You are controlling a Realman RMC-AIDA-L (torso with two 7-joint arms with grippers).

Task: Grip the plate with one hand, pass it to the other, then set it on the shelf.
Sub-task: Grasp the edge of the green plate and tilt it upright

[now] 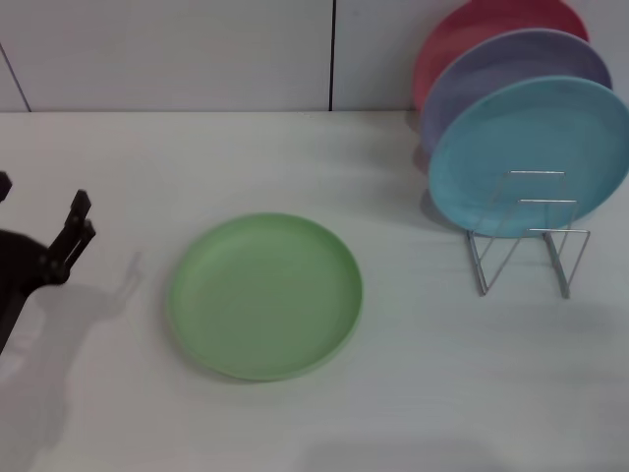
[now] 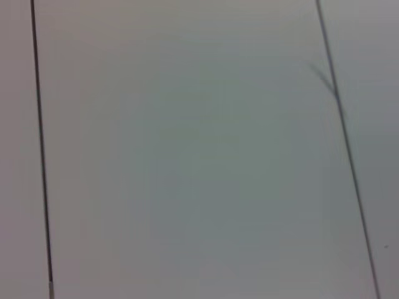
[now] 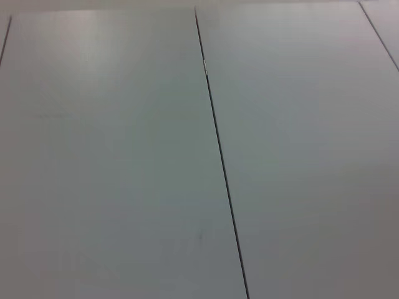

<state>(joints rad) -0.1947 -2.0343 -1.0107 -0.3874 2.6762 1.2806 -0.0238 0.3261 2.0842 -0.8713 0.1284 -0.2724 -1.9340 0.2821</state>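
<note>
The light green plate (image 1: 265, 295) lies flat on the white table, in the middle of the head view. At the right stands the silver wire shelf (image 1: 528, 239), whose front loops hold nothing. My left gripper (image 1: 41, 197) hovers at the far left edge, a plate's width left of the green plate, open and with nothing between its fingers. The right gripper is out of view. Both wrist views show only pale wall panels with dark seams.
A light blue plate (image 1: 531, 152) leans upright in the back of the shelf, with a lavender plate (image 1: 511, 69) and a pink plate (image 1: 472, 29) behind it. Bare white tabletop (image 1: 413, 393) lies between the green plate and the shelf.
</note>
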